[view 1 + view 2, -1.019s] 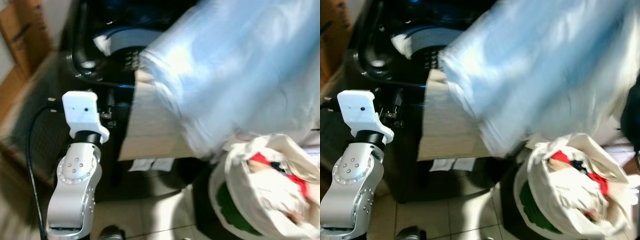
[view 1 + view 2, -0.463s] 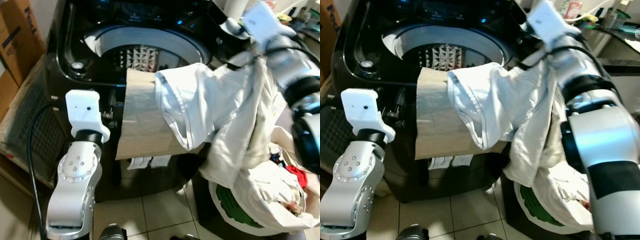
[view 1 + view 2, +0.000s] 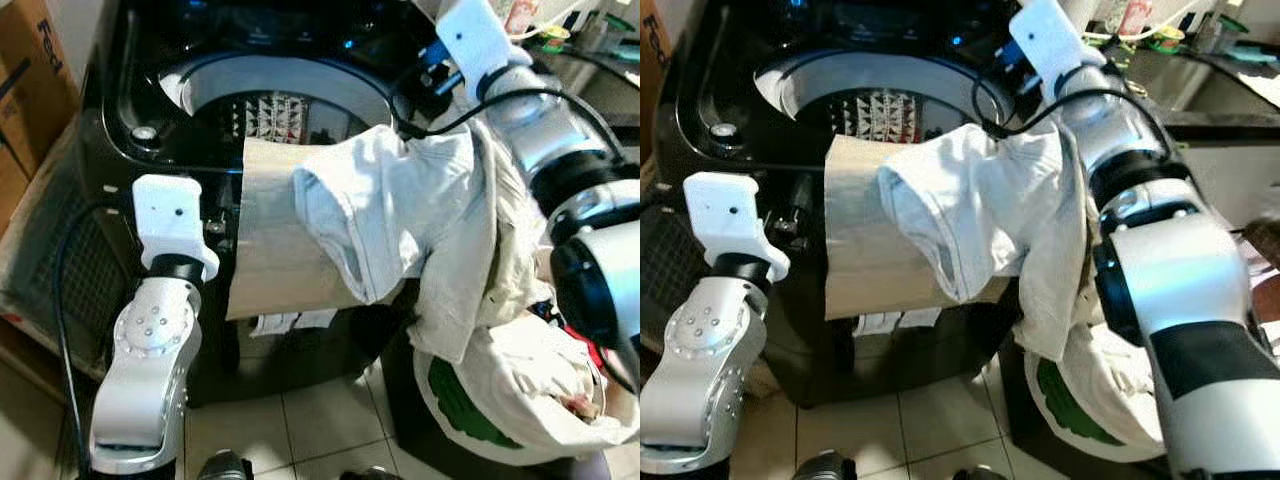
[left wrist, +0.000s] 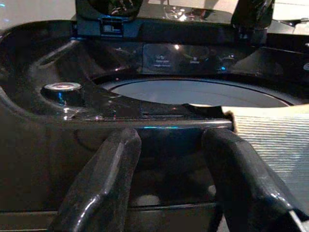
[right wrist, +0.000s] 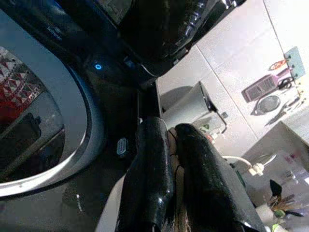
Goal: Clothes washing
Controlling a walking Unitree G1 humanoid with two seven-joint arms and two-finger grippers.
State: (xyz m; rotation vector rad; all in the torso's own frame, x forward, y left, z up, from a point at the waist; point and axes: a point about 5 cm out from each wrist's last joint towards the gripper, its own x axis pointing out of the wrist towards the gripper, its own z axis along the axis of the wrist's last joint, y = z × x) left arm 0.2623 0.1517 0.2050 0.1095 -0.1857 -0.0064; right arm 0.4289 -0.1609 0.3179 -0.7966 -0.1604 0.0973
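washer (image 3: pixel 130 100): glossy black plastic, mirror-like | drum rim (image 3: pixel 300 75): smooth matt grey | garment (image 3: pixel 400 210): soft white cloth, creased | sheet (image 3: pixel 270 250): beige ribbed cardboard (matt) | arms (image 3: pixel 150 340): brushed silver metal | left hand fingers (image 4: pixel 104 186): shiny black plastic | floor (image 3: pixel 300 425): glazed tile

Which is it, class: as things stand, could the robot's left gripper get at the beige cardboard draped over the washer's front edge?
Probably yes. The left gripper is open and sits low in front of the washer, with the beige cardboard just beside it on the rim. Nothing lies between them.
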